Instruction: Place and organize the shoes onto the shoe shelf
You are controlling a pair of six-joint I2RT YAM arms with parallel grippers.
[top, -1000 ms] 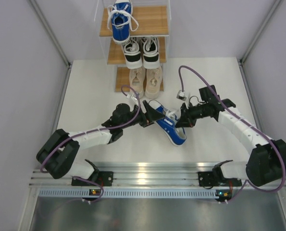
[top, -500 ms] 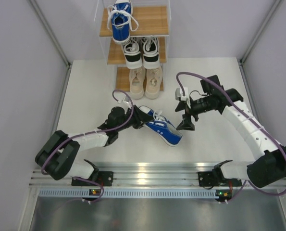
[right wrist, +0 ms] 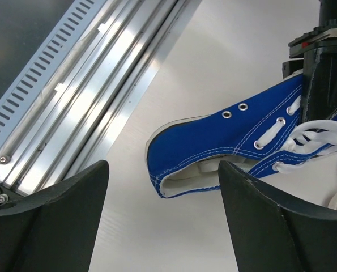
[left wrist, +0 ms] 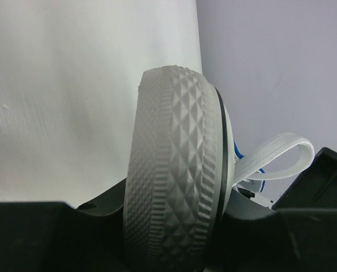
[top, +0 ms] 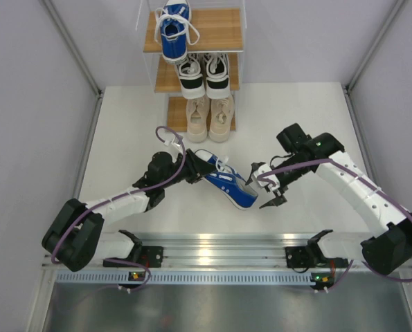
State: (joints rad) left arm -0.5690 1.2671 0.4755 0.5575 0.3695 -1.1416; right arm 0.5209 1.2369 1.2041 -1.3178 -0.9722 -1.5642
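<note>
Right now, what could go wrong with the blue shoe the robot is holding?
The left gripper holds the blue shoe by one end only; the right gripper is open, so it might slip. Its loose laces could snag. The free spot on the shelf is beside the other blue shoe, which might get bumped.

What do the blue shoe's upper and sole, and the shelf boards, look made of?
Blue shoe: upper looks matte canvas, given stitched seams and shiny eyelets. Sole: probably moulded rubber, pale, diamond-textured. Shelf boards: wood-grain look, possibly laminate.
</note>
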